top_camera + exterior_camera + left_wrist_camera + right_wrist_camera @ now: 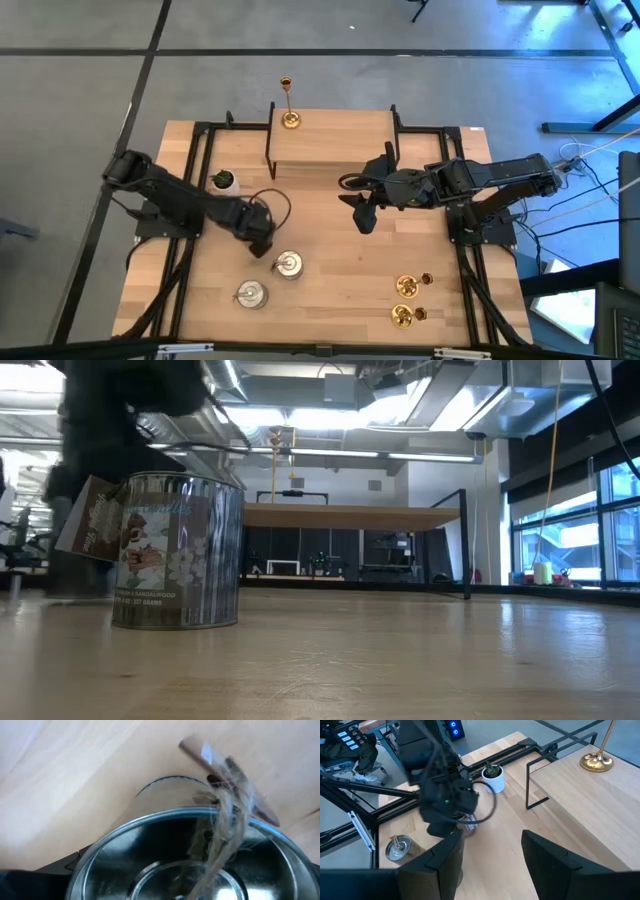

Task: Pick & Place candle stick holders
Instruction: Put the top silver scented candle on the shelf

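Left gripper (262, 240), jaws wide, holds a silvery holder (288, 265) lower-center-left over the tabletop (340, 280), while the right gripper (362, 212) waits mid-frame, jaws parted, holding nothing.

Left pincer (451, 827) gripping a silver holder (468, 823), right pincer (492, 862) open

My left gripper (264, 240) hides part of a silvery holder (288, 265). The twine tag (220, 820) is blurred, its lettering unreadable.
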Controlling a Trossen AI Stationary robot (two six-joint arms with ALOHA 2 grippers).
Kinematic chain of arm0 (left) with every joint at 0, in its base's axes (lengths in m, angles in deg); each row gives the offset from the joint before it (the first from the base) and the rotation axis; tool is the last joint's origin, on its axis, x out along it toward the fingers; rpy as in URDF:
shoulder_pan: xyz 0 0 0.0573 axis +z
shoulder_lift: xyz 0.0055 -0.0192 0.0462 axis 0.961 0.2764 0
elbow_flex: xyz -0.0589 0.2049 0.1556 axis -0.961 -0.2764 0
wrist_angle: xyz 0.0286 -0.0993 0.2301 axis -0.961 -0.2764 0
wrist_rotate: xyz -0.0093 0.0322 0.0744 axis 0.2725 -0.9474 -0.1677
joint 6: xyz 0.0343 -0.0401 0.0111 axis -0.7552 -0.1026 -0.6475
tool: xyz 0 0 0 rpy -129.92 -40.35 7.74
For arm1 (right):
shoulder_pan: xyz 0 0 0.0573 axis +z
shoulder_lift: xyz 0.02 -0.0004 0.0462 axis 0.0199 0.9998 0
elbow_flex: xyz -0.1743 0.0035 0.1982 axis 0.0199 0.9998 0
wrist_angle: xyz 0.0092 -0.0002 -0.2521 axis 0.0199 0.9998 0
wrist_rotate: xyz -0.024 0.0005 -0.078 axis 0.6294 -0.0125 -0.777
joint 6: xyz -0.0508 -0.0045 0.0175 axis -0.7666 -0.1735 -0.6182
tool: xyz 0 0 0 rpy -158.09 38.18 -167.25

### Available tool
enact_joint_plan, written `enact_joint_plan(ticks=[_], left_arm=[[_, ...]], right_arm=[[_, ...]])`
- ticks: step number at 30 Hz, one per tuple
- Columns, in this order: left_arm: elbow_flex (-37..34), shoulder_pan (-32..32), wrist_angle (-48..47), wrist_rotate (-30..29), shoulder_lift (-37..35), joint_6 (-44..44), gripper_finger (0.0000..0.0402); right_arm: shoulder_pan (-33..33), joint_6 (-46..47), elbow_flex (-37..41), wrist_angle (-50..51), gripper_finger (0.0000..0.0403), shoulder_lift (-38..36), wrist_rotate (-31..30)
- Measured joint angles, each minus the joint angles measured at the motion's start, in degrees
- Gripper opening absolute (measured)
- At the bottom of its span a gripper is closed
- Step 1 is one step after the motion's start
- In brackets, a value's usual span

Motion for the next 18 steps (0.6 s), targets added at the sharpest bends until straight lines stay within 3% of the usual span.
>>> enact_joint_plan(ticks=[10,18], left_arm=[[0.1,11.0,5.8,1.5,0.7,-13.6,0.0356],[0.5,14.1,10.0,2.4,2.4,-19.1,0.0356]], right_arm=[[0.0,0.0,0.0,0.0,0.0204,0.0,0.0],[0.0,0.0,0.0,0.2,0.0204,0.0,0.1]])
